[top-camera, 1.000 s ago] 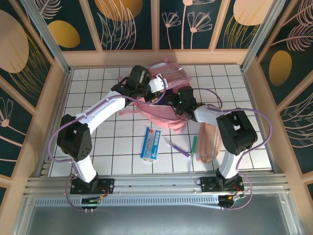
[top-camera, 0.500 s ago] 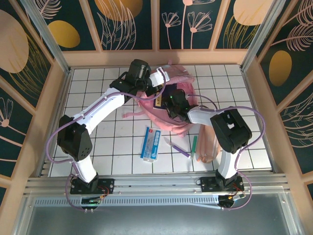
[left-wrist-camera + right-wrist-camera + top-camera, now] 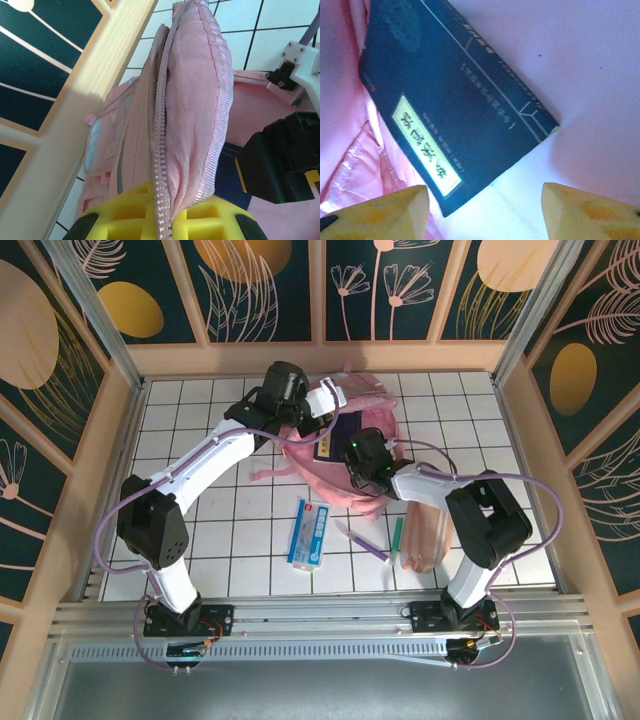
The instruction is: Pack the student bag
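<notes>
The student bag (image 3: 375, 420), a big pink backpack, lies at the back middle of the tiled table. My left gripper (image 3: 172, 212) is shut on the zipper edge of its flap (image 3: 195, 90) and holds the mouth up and open. A dark blue book (image 3: 455, 95) with a yellow label lies flat on the pink lining inside. In the top view the book (image 3: 335, 440) shows in the opening. My right gripper (image 3: 485, 210) hovers just over the book's near corner, open, with nothing between its yellow fingertips (image 3: 395, 207). From above, the right gripper (image 3: 365, 458) sits at the bag's mouth.
In front of the bag lie a blue-and-white packet (image 3: 310, 532), a purple pen (image 3: 366, 543), a green pen (image 3: 396, 536) and a peach pencil pouch (image 3: 426, 532). Wooden walls (image 3: 112, 480) fence the table on three sides. The left wrist view shows the back wall (image 3: 95, 100) close to the bag.
The right gripper reached into the bag's mouth, spread its jaws wider and drew back a little, leaving the blue book inside. The left gripper lifted the flap slightly and holds it.
</notes>
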